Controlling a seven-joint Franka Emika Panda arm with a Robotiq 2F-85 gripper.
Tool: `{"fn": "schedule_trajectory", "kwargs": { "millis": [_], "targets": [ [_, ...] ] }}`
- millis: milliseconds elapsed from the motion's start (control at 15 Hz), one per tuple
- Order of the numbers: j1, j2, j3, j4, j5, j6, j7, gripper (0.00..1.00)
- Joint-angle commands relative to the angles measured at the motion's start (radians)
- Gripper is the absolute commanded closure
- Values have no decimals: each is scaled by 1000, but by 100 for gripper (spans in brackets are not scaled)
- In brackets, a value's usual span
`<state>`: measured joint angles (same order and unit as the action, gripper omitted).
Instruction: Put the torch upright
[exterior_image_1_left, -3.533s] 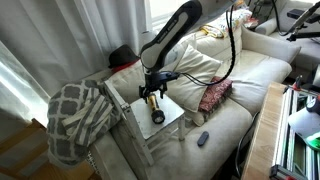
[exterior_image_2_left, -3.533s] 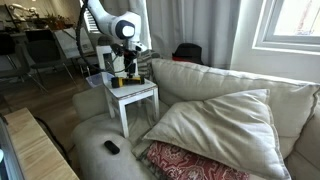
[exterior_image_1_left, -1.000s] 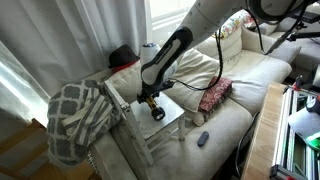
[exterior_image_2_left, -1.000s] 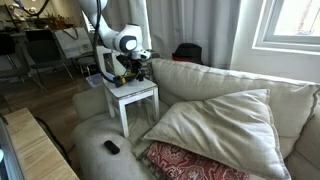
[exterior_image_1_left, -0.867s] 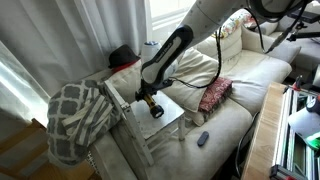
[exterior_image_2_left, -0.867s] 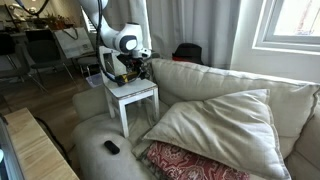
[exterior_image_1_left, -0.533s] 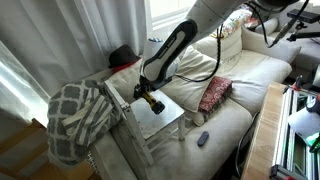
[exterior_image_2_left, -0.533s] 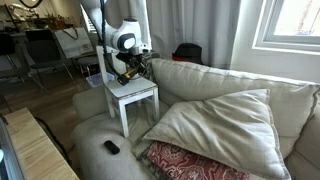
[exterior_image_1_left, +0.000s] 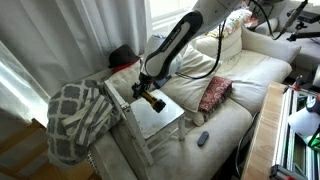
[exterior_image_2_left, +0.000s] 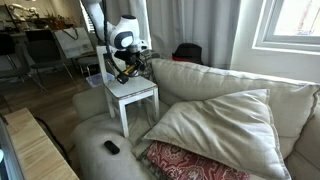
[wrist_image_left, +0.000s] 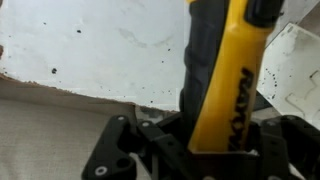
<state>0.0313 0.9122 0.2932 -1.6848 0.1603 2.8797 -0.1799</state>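
Note:
The torch (wrist_image_left: 225, 80) fills the wrist view, a yellow-gold body with black lettering running up between the jaws. My gripper (wrist_image_left: 210, 140) is shut on it near its upper end. In an exterior view the gripper (exterior_image_1_left: 143, 91) holds the torch (exterior_image_1_left: 153, 101) tilted, black head lowest, a little above the small white chair (exterior_image_1_left: 168, 120). In an exterior view from the couch side the gripper (exterior_image_2_left: 124, 67) and torch (exterior_image_2_left: 129, 72) hang over the same chair (exterior_image_2_left: 137, 93). Whether the head touches the seat is hidden.
A small flat dark remote (exterior_image_1_left: 203, 138) (exterior_image_2_left: 111, 147) lies on the couch seat. A patterned blanket (exterior_image_1_left: 75, 120) drapes the armrest beside the chair. A red patterned cushion (exterior_image_1_left: 214, 95) (exterior_image_2_left: 190, 162) and a large pale pillow (exterior_image_2_left: 215, 120) sit on the couch.
The gripper has come down slightly and shifted toward the chair's back edge with the torch in it. The torch's black head now sits higher off the seat and the torch is more tilted.

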Motion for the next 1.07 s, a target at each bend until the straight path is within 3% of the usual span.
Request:
{"fn": "schedule_trajectory", "kwargs": {
  "millis": [0, 133, 200, 533, 733, 933, 1000],
  "targets": [
    [-4, 3, 5, 3, -16, -1, 13, 80],
    [-4, 3, 6, 2, -17, -1, 13, 80],
    [-4, 3, 6, 2, -17, 0, 13, 95],
    [-65, 2, 52, -39, -11, 75, -45, 95],
    [-160, 7, 162, -75, -23, 202, -125, 95],
    [-257, 42, 270, -115, -104, 339, -190, 95],
    [-264, 41, 267, -128, -145, 357, -182, 95]
  ]
}}
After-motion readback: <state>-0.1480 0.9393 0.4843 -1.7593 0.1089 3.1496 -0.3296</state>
